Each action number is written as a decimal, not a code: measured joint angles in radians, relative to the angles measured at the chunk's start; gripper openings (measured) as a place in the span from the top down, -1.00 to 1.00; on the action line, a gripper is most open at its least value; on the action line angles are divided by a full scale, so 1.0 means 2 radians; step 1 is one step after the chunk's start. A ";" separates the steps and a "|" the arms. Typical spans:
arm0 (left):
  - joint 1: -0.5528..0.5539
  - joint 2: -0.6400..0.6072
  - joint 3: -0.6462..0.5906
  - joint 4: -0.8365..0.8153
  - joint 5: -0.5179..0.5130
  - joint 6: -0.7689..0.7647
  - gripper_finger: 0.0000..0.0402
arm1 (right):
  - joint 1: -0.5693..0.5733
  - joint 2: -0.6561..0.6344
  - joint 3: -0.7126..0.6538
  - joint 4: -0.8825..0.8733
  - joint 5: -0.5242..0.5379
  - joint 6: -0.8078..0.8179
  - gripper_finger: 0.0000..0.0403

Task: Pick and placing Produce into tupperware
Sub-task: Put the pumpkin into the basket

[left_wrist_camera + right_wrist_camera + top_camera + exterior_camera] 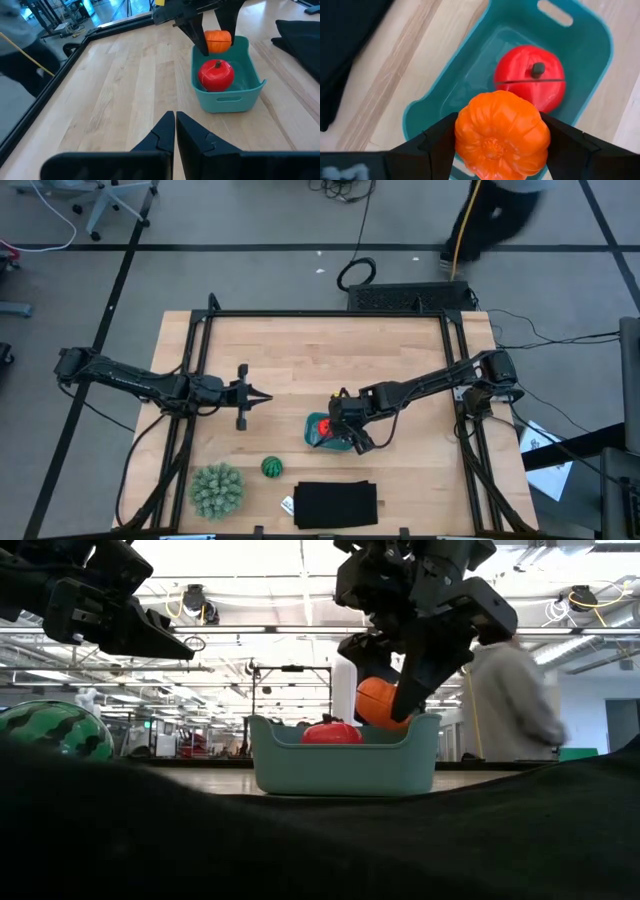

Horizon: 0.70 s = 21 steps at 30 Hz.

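The teal tupperware (318,442) stands on the table just right of centre, with a red roundish fruit (530,77) lying on its floor. My right gripper (497,145) hovers over the tupperware's end (240,47), shut on an orange ball (375,700). A dark green striped ball (272,467) rests on the table, to the left of the tupperware and nearer the front edge. My left gripper (175,125) hangs shut and empty above the table, left of the tupperware. My right gripper pinches the orange ball by two opposite sides (462,135) between its two fingers (437,145). The fingers slant down from the table's right side. The ball is lifted clear of the tupperware's floor, its underside just below rim level (385,723).
A large pale green spiky ball (217,488) and a flat black rectangle (336,505) lie near the front edge. A person (510,700) moves beyond the table's far side. Bare wood lies between my left gripper and the tupperware.
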 joint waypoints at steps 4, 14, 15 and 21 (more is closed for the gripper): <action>0.000 0.000 0.000 0.000 0.000 0.000 0.89 | 0.000 0.000 0.000 0.005 0.000 -0.008 -0.18; 0.000 0.000 0.000 0.000 0.000 0.000 0.89 | 0.005 0.000 -0.020 0.028 0.000 -0.045 -0.18; 0.000 0.000 0.000 0.000 0.000 0.000 0.89 | 0.005 0.000 -0.024 0.028 0.000 -0.045 -0.18; 0.000 0.000 0.000 0.000 0.000 0.000 0.89 | 0.005 0.000 -0.036 0.041 0.001 -0.043 -0.18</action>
